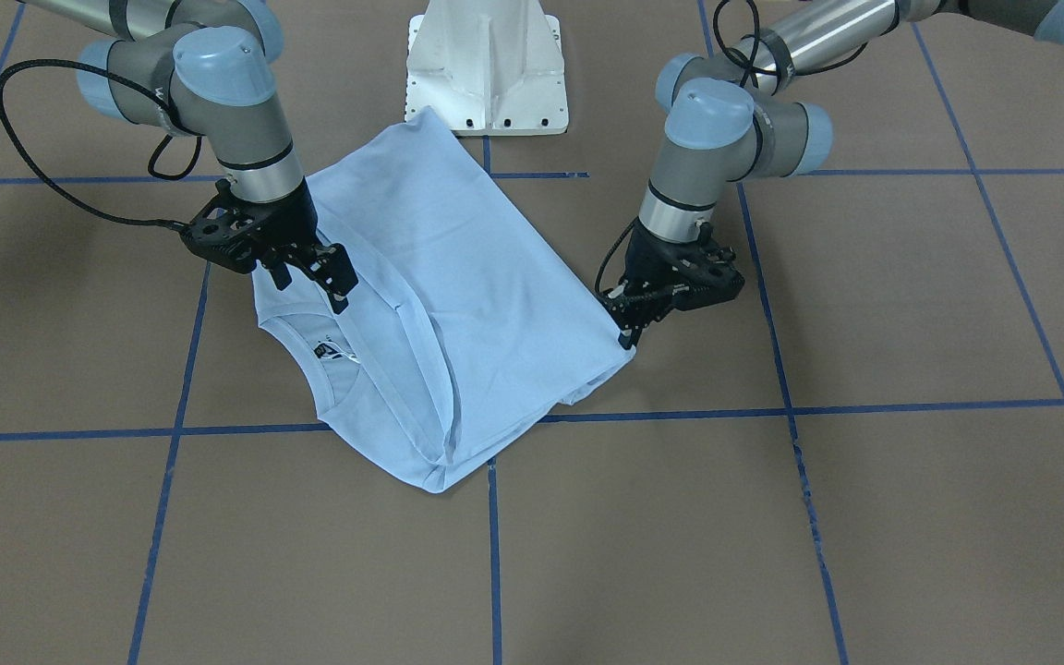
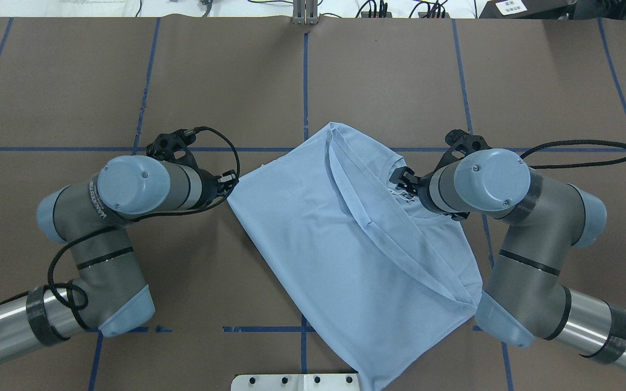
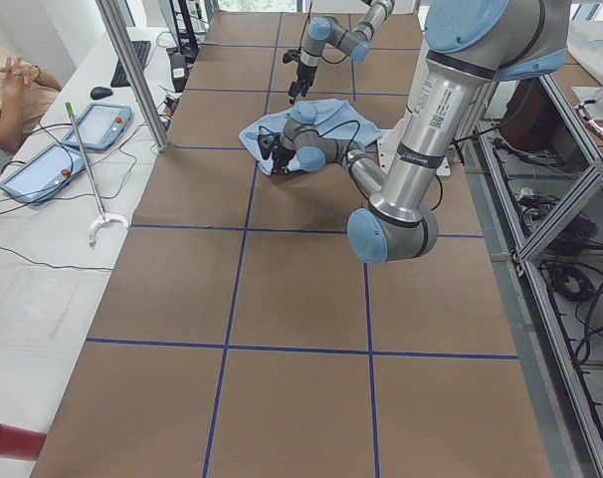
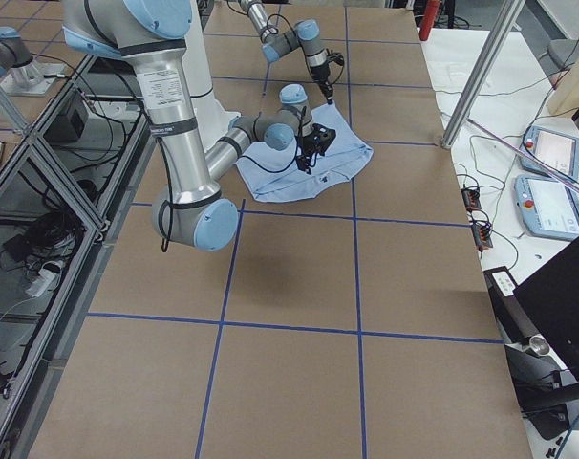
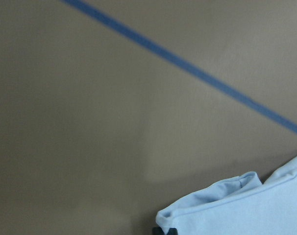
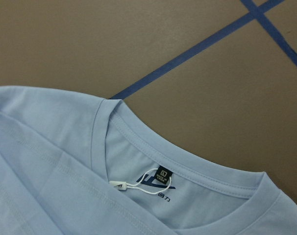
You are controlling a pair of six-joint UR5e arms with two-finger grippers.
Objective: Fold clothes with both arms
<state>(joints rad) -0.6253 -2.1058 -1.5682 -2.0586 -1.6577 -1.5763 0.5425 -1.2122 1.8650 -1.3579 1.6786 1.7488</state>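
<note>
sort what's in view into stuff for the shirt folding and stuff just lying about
For the job:
light blue short-sleeved T-shirt
silver-and-grey left arm
silver-and-grey right arm

Just lying about:
white flared pedestal base
grey touchscreen pendant
black keyboard

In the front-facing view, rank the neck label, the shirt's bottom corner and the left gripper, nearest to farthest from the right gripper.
1. Neck label, just below the right gripper.
2. Bottom corner, lower centre.
3. Left gripper, across the shirt, view's right.

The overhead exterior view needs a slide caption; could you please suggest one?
Left arm and right arm flank a partly folded T-shirt on the table.
</note>
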